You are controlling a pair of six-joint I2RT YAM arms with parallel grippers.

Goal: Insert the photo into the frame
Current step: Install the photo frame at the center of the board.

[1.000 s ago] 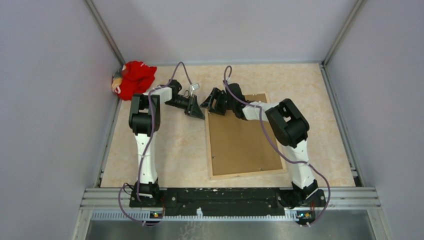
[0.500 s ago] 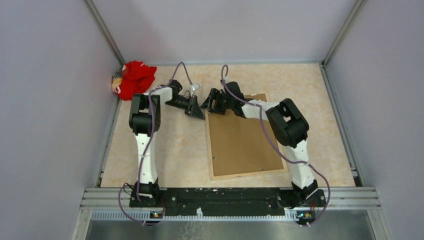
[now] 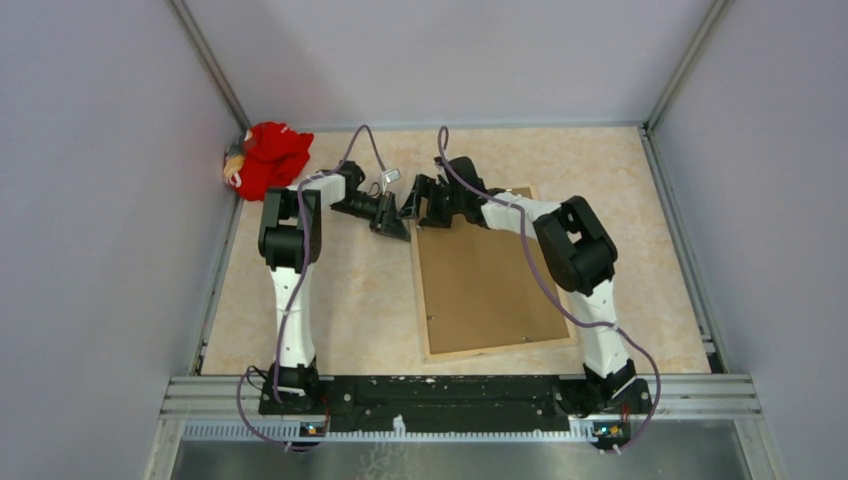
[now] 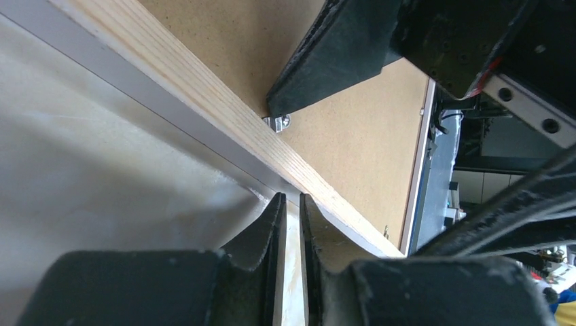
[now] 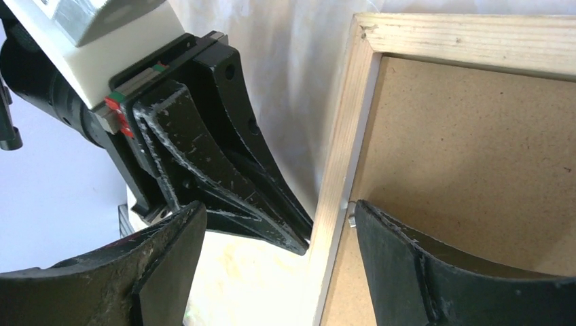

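The frame point(image 3: 419, 295) lies face down on the table, its light wood rear edge point(image 4: 217, 125) up. The brown backing board point(image 3: 490, 280) sits inside it. The photo is hidden. My left gripper point(image 3: 399, 227) is shut and empty, its tips point(image 4: 291, 198) touching the outside of the frame's left rail near the far corner. My right gripper point(image 3: 413, 208) is open and straddles that same rail point(image 5: 343, 142). One finger point(image 5: 163, 251) is outside the rail. The other finger point(image 5: 414, 265) rests on the backing board beside a small metal tab point(image 5: 351, 219).
A red stuffed toy point(image 3: 265, 158) lies in the far left corner against the wall. Grey walls close the table on three sides. A metal rail point(image 3: 460, 392) runs along the near edge by the arm bases.
My right gripper has hardly moved and is still over the frame's far left corner, close to the left gripper. The left arm has hardly moved.
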